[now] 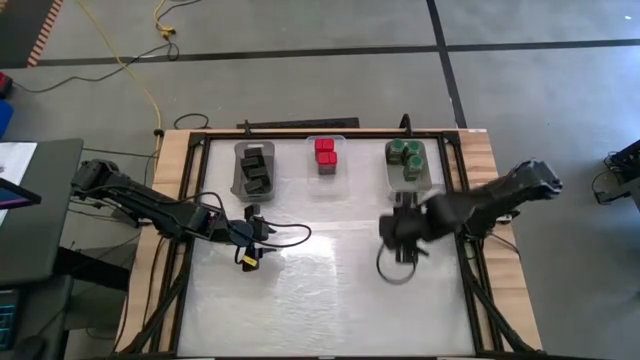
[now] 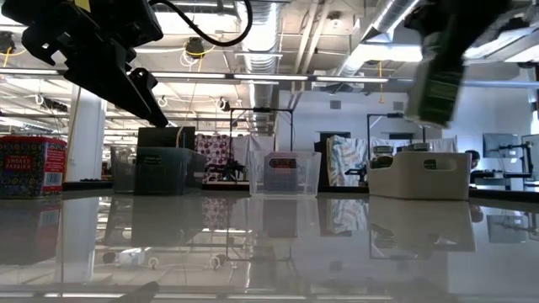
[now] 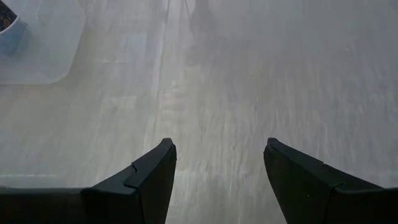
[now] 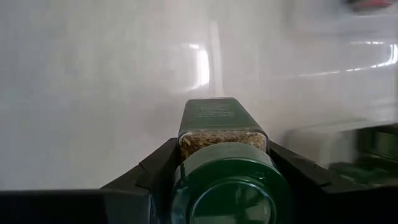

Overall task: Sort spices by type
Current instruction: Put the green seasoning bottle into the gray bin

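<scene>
On the left side of the white table (image 1: 320, 300), the left gripper (image 1: 250, 240) hangs low over a bare spot, at about 9 o'clock from the middle. Its two dark fingers (image 3: 149, 180) stand wide apart and hold nothing. It just waits.

Along the far edge, at 12 o'clock, sit three bins. The left bin (image 1: 254, 170) holds the black boxes (image 1: 257, 168), which are blocky with flat sides. The middle bin (image 1: 327, 165) holds the red boxes (image 1: 325, 152), small and square-cornered. The right bin (image 1: 408, 166) holds the green-lidded jars (image 1: 406, 154), which look round from above.

The right gripper (image 1: 405, 238) is at about 3 o'clock from the middle, just in front of the right bin. It is squeezed tight on one more green-lidded jar (image 4: 224, 155). This jar has a round, smooth, shiny green lid, a clear body full of crumbly brown spice, and a dark green label. The low view shows it lifted high off the table.

This jar looks like the next thing to sort. To do it well, the right gripper should carry the jar straight toward 12 o'clock, keep it higher than the bin wall, and stop over an open spot beside the other jars. Then it should go down slowly and only let go when the jar is low, so it does not tip or knock the others.
</scene>
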